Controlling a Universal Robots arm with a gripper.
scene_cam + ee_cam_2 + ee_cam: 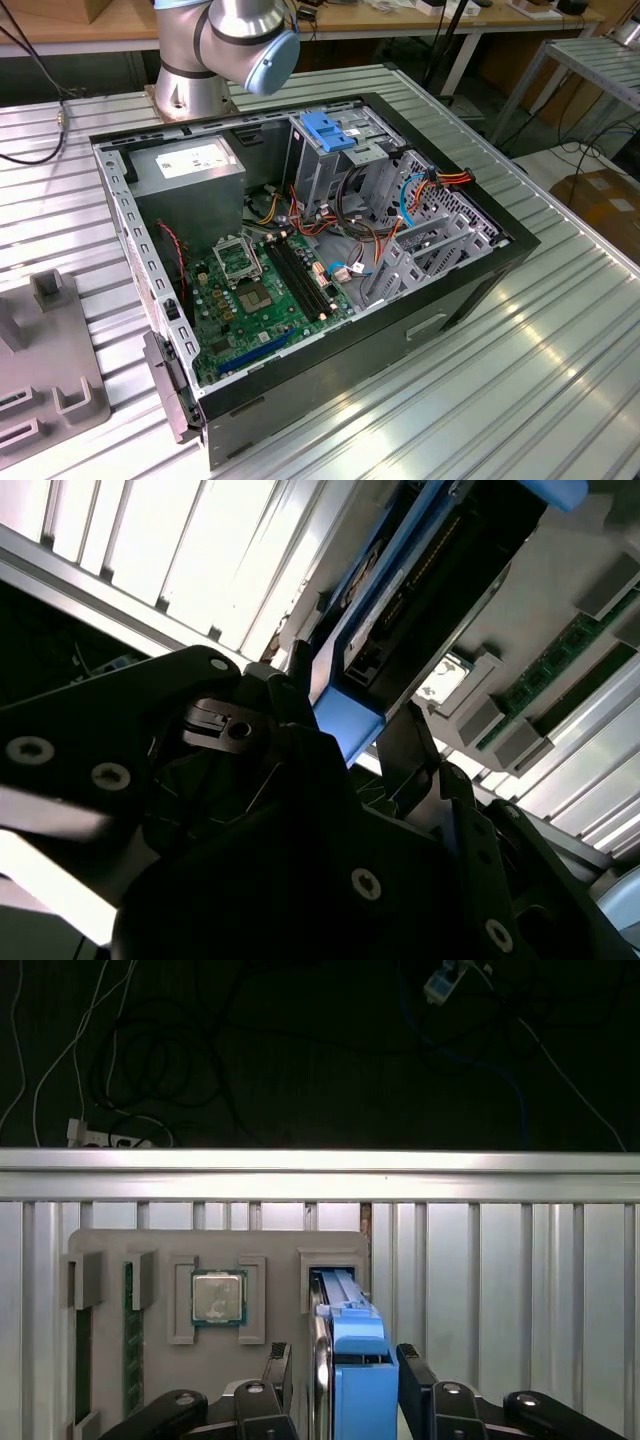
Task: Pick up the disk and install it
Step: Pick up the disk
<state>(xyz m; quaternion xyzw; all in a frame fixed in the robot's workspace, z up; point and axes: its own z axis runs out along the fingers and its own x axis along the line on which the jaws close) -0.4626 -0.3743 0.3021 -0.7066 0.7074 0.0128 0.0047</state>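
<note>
An open computer case lies on its side on the ribbed metal surface, showing a green motherboard, a grey power supply, a metal cage with a blue top, and coloured cables. A grey tray sits at the exterior view's left, apart from the case. In the first wrist view it carries a processor in a square pocket and a green memory stick in a slot nearby.

Blue-framed disk stands upright on its edge
</note>
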